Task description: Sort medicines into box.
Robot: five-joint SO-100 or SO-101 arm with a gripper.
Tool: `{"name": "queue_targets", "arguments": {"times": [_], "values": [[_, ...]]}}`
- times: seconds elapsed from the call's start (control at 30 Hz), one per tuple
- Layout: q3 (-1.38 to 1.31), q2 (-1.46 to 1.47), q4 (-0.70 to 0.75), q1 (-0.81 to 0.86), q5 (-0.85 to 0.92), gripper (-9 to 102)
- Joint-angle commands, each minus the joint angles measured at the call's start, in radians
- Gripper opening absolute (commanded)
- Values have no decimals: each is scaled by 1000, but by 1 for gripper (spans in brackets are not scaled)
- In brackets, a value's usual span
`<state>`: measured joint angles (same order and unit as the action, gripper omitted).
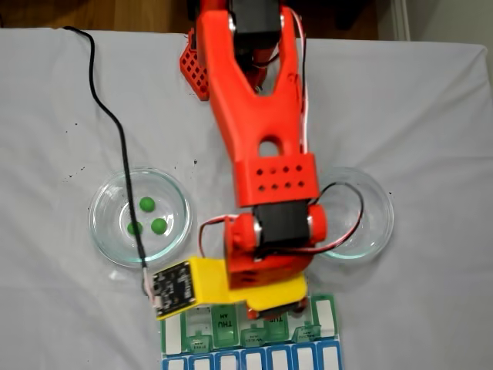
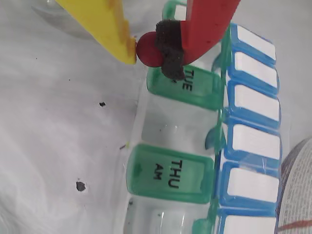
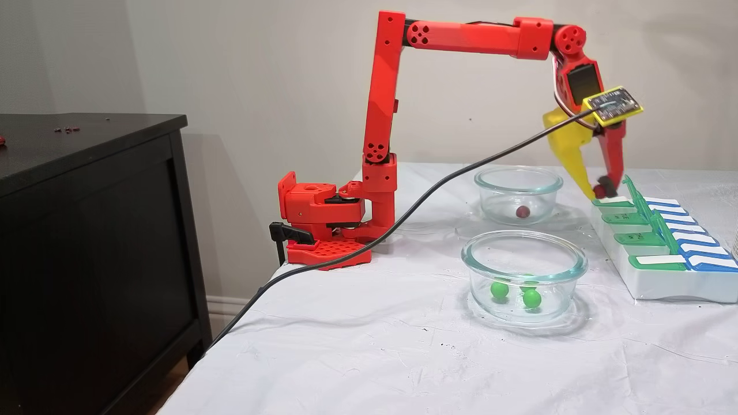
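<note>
My gripper (image 2: 147, 48) is shut on a dark red medicine ball (image 2: 146, 48), pinched between the yellow finger (image 2: 109, 27) and the red finger's black foam pad (image 2: 170, 51). In the side fixed view the gripper (image 3: 601, 190) hangs just over the far end of the box (image 3: 663, 282). The box (image 2: 170, 173) has green lids marked TUE and THU AM, with an open compartment (image 2: 178, 129) between them and a blue-lidded row alongside. Three green medicines (image 1: 146, 204) lie in the left glass dish (image 1: 104, 231). One dark red ball (image 3: 522, 212) rests in the far dish (image 3: 490, 181).
A black cable (image 3: 403, 219) runs from the wrist camera board across the white cloth and off the table edge. The arm base (image 3: 323, 230) sits at the middle of the table's back edge beside a black cabinet (image 3: 86, 230). Tiny black specks (image 2: 80, 185) dot the cloth.
</note>
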<state>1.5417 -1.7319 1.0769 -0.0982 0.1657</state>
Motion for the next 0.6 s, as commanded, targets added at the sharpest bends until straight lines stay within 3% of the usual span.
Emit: {"name": "queue_targets", "arguments": {"times": [0.0, 0.23, 0.43, 0.57], "values": [[-123, 0, -18, 25, 15, 0], [-170, 71, -69, 60, 25, 0], [-81, 91, -225, 44, 61, 0], [-80, 87, -183, 23, 98, 2]]}}
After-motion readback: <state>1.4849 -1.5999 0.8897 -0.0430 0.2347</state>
